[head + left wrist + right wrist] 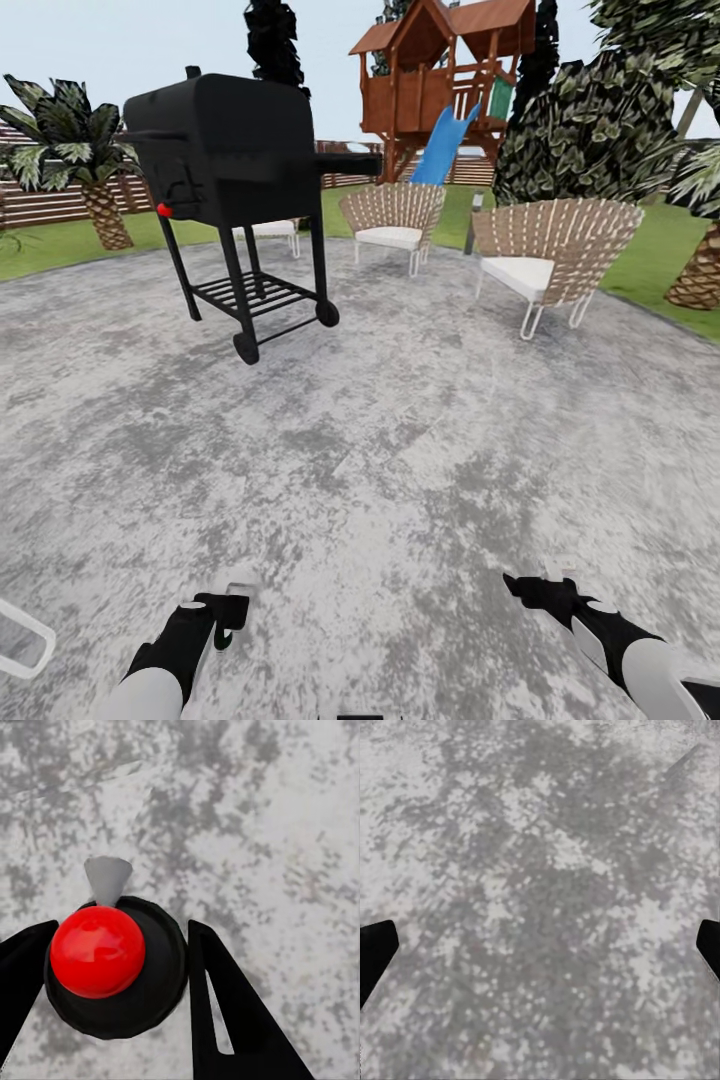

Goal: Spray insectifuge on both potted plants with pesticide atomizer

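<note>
Holding the pesticide atomizer [112, 964] between left end effector [112, 975] fingers, above the patio [400, 450]

The head camera looks forward and down across the grey patio [400, 450] toward the grill [235, 150]. Both wrist cameras face straight down at close range. All three views share the patio.

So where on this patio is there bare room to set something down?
Bare paving runs from the left gripper and right gripper up to the black grill. It is crowded farther back, around the grill and the wicker chairs.
</note>
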Available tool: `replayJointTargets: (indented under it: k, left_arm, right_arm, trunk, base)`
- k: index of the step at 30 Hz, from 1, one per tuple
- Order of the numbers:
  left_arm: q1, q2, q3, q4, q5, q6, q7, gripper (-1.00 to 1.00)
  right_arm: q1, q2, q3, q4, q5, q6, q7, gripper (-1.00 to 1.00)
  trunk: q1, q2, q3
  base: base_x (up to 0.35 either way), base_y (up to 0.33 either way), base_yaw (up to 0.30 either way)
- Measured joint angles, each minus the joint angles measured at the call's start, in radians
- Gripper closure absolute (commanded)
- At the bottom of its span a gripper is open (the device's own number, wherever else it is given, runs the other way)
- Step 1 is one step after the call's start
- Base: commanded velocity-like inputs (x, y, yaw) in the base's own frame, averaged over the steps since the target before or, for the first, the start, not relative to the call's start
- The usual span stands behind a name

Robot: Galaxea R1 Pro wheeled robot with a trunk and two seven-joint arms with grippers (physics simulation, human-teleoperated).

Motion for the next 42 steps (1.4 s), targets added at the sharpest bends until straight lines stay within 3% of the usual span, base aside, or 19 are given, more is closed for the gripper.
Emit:
replayJointTargets:
  k: [25,42]
  left_arm:
    - [0.0,0.0,0.0,0.0,0.0,0.0,0.0,1.0]
    - [0.0,-0.001,0.0,0.0,0.0,0.0,0.0,1.0]
  right_arm:
    - [0.0,0.001,0.0,0.0,0.0,0.0,-0.003,-1.0]
    - [0.0,0.001,0.0,0.0,-0.001,0.0,-0.004,-1.0]
  trunk:
    - [0.0,0.0,-0.014]
    - [0.001,0.0,-0.014]
  base:
    - [0.292,-0.155,0.256]
    - [0.069,-0.038,0.289]
